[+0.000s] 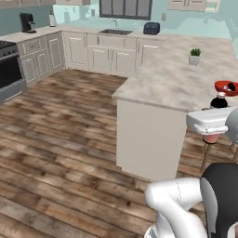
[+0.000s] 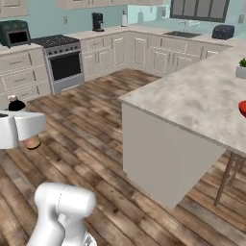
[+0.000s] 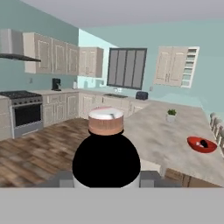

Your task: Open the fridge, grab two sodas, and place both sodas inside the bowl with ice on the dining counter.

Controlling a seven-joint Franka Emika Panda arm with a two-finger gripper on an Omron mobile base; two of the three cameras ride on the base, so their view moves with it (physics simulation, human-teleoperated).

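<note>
My gripper (image 1: 214,122) (image 2: 23,128) (image 3: 106,177) is shut on a soda (image 1: 219,101) (image 2: 17,104) (image 3: 106,157), a small bottle with a dark top and a pink lower end. It hangs in the air just in front of the near edge of the dining counter (image 1: 172,79) (image 2: 192,101) (image 3: 166,135). The red bowl (image 1: 226,87) (image 2: 242,108) (image 3: 201,145) rests on that counter to the right, and a dark soda (image 3: 204,143) lies inside it. The fridge is out of view.
A small potted plant (image 1: 195,56) (image 2: 241,68) (image 3: 171,115) stands further back on the counter. Stool legs (image 1: 207,155) (image 2: 229,175) stand under its right side. A stove (image 2: 65,62) and wall cabinets line the far side. Open wood floor lies to the left.
</note>
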